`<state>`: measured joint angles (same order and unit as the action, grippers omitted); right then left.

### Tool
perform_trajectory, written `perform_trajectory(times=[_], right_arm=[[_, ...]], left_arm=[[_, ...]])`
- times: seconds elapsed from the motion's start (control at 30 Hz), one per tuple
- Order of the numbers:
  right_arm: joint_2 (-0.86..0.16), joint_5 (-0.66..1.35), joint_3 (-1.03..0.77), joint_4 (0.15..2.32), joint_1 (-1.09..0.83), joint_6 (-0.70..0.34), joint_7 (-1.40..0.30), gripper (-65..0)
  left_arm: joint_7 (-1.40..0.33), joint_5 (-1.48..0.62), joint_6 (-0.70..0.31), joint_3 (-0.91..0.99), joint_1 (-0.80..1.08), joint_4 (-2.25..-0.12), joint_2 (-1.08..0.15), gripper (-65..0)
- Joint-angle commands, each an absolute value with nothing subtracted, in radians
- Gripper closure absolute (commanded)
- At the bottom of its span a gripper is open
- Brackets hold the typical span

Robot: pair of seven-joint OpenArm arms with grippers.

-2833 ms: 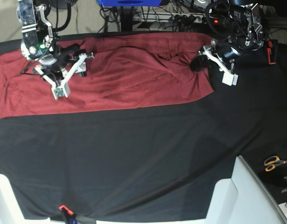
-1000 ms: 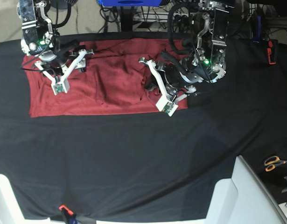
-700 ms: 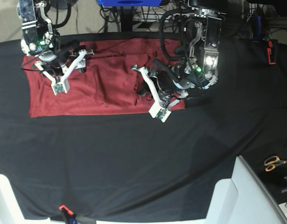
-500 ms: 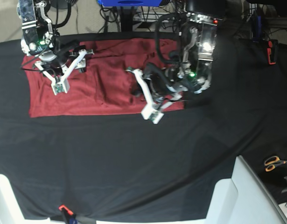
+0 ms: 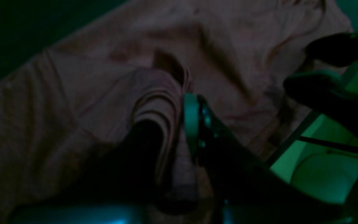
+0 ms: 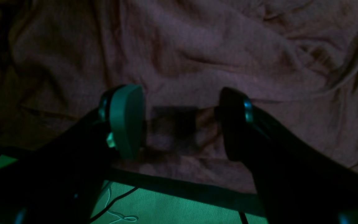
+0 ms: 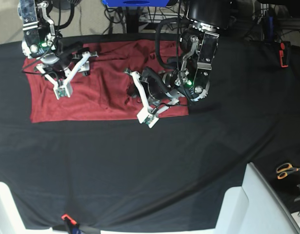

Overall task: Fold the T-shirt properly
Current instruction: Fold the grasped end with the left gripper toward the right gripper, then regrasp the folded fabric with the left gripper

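The brick-red T-shirt [image 7: 98, 92] lies wrinkled on the black cloth at the back of the table, its right part doubled over towards the left. My left gripper [image 7: 135, 95] hangs over the shirt's middle. In the left wrist view a bunched fold of the T-shirt [image 5: 163, 93] is pinched between the left gripper's [image 5: 169, 124] fingers [image 5: 191, 121]. My right gripper [image 7: 74, 68] stands over the shirt's left part. In the right wrist view the right gripper [image 6: 180, 124] is open, its fingers [image 6: 126, 121] wide apart with only flat T-shirt fabric [image 6: 197, 46] beneath them.
The black cloth sheet [image 7: 140, 165] covers the table. Orange-handled scissors [image 7: 286, 169] lie at the right edge. A white panel [image 7: 247, 204] rises at the front right. A red and black tool [image 7: 284, 53] sits at the back right, and cables run behind the table.
My left gripper has moved left across the shirt, pulling the shirt's right side with it, so the red area is narrower. The right arm has not moved.
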<state>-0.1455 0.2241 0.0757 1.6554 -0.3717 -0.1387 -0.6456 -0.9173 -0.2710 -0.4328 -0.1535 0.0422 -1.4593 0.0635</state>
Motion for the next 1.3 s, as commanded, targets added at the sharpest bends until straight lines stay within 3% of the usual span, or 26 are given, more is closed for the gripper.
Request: perform_trajectory(times=[0.0, 0.1, 0.3, 0.43, 0.6, 0.77, 0.83, 0.93, 1.03, 1.13, 1.27], right_arm=[[-0.151, 0.228, 0.07, 1.67, -0.364, -0.142, -0.627, -37.1], [-0.151, 0.228, 0.07, 1.67, -0.364, -0.142, -0.627, -37.1], [-0.151, 0.228, 0.07, 1.67, -0.363, -0.142, -0.627, -37.1], [-0.151, 0.228, 0.07, 1.67, -0.363, -0.142, -0.627, -37.1], [-0.151, 0.228, 0.068, 1.67, -0.361, -0.142, -0.627, -37.1], [-0.153, 0.225, 0.07, 1.685, -0.364, -0.142, -0.627, -37.1], [-0.154, 0.223, 0.071, 1.712, -0.371, -0.142, -0.627, -36.9], [-0.156, 0.223, 0.071, 1.747, -0.384, -0.142, -0.627, -36.8], [-0.156, 0.223, 0.071, 1.75, -0.383, -0.142, -0.627, -36.3], [-0.156, 0.223, 0.079, 1.747, -0.371, -0.142, -0.627, -28.5], [-0.153, 0.223, 0.079, 1.745, -0.361, -0.142, -0.63, -11.0]], left_arm=[[-0.901, -0.292, -0.435, -0.157, 0.025, -1.477, 0.087, -9.9], [-0.901, -0.292, -0.435, -0.159, -0.004, -1.468, 0.101, -17.6], [-0.906, -0.292, -0.435, -0.159, -0.048, -1.466, 0.137, -23.4], [-0.908, -0.298, -0.437, -0.173, -0.079, -1.419, 0.15, -23.7], [-0.903, -0.464, -0.437, -0.228, -0.15, -1.328, 0.143, -23.5], [-0.909, -0.552, -0.435, -0.2, -0.216, -1.391, 0.084, -22.9], [-0.918, -0.552, -0.435, -0.148, -0.197, -1.452, 0.033, -20.4], [-1.02, -0.55, -0.435, -0.05, -0.139, -1.538, -0.07, 0.0], [-1.069, -0.549, -0.435, 0.024, -0.05, -1.606, -0.136, 0.0], [-1.064, -0.547, -0.435, 0.048, 0.044, -1.644, -0.176, 0.0], [-0.993, -0.545, -0.433, 0.036, 0.085, -1.636, -0.174, 0.0]])
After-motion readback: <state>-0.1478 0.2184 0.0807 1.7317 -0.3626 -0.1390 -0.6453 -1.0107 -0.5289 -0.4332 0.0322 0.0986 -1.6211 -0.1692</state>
